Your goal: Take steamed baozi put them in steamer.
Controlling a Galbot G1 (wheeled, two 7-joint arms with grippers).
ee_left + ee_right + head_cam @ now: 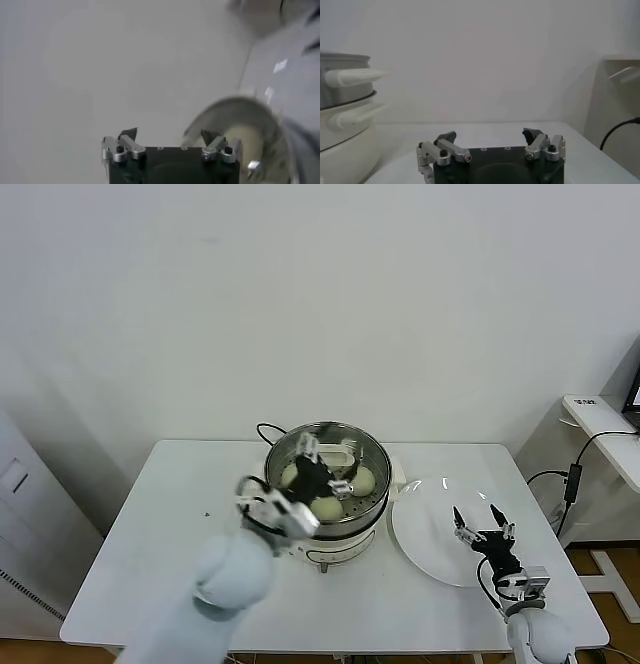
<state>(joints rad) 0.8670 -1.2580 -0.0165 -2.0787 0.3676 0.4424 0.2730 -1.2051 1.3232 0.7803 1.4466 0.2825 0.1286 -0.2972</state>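
The steel steamer (372, 452) on its white base stands mid-table. Three cream baozi show on its tray: one at the left (290, 476), one at the right (363, 481), one at the front (327, 509). My left gripper (327, 467) is open and empty just above the pot, over the buns. In the left wrist view its fingers (127, 134) are spread, with the pot rim (235, 102) and a bun (247, 141) blurred beside them. My right gripper (477, 520) is open and empty, low over the white plate (425, 529). The right wrist view shows it open (490, 135), with the steamer (342, 117) off to one side.
The plate lies right of the steamer and holds no buns. A black cord (265, 430) runs behind the pot. A white side table (600, 424) with a hanging cable (572, 476) stands off the table's right edge. A cabinet (25, 504) is at the left.
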